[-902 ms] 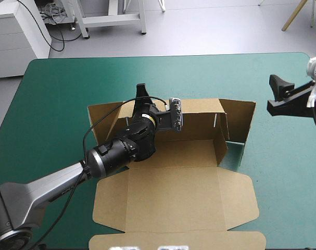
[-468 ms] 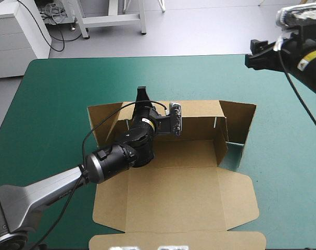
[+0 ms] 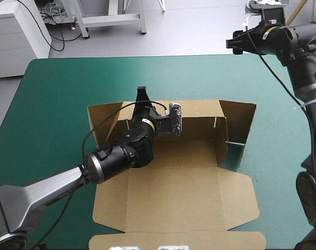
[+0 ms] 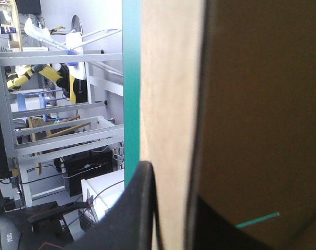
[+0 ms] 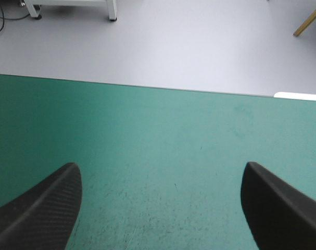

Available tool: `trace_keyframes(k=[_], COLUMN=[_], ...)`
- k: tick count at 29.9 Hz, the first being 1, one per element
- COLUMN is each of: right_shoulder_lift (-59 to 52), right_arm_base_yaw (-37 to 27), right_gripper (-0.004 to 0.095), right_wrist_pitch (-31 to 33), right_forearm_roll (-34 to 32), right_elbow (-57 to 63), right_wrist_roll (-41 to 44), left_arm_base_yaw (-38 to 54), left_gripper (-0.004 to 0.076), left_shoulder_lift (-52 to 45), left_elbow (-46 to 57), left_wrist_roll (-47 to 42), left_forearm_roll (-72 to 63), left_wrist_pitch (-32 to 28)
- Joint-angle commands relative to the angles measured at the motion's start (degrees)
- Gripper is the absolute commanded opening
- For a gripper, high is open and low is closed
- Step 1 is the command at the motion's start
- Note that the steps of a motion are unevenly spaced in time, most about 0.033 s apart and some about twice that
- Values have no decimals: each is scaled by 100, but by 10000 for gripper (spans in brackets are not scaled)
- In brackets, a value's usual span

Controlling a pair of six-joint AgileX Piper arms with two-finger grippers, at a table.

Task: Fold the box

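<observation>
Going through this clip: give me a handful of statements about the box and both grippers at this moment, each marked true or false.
1. The left gripper is shut on the far wall of the box. True.
2. The right gripper holds a flap of the box. False: it is open and empty, raised over the far right part of the table, apart from the box.
3. The lid lies flat toward the table's near edge. True.
4. Every wall of the box lies flat. False: the far wall and the right-hand wall stand raised.
</observation>
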Motion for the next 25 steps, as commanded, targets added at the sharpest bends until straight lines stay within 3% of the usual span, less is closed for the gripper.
trace_keyframes(k=[1, 4, 8, 25], right_shoulder_lift=[165, 470, 783, 233], right_arm_base_yaw=[-355, -536, -552, -552], right_gripper=[754, 735, 709, 682], right_wrist_pitch=[155, 752, 1124, 1136], right_forearm_roll=[685, 1080, 1124, 1404], right_elbow=[-296, -296, -273, 1286], right_wrist_roll=[-324, -494, -557, -888], left_arm_base_yaw=[-101, -101, -101, -101], left_gripper=[-10, -10, -10, -10], left_shoulder_lift=[18, 18, 18, 18], left_elbow=[114, 114, 114, 114], left_wrist_roll=[-94, -94, -94, -139], left_forearm_roll=[-1151, -1151, -1151, -1166], left_wrist_pitch=[142, 142, 142, 153])
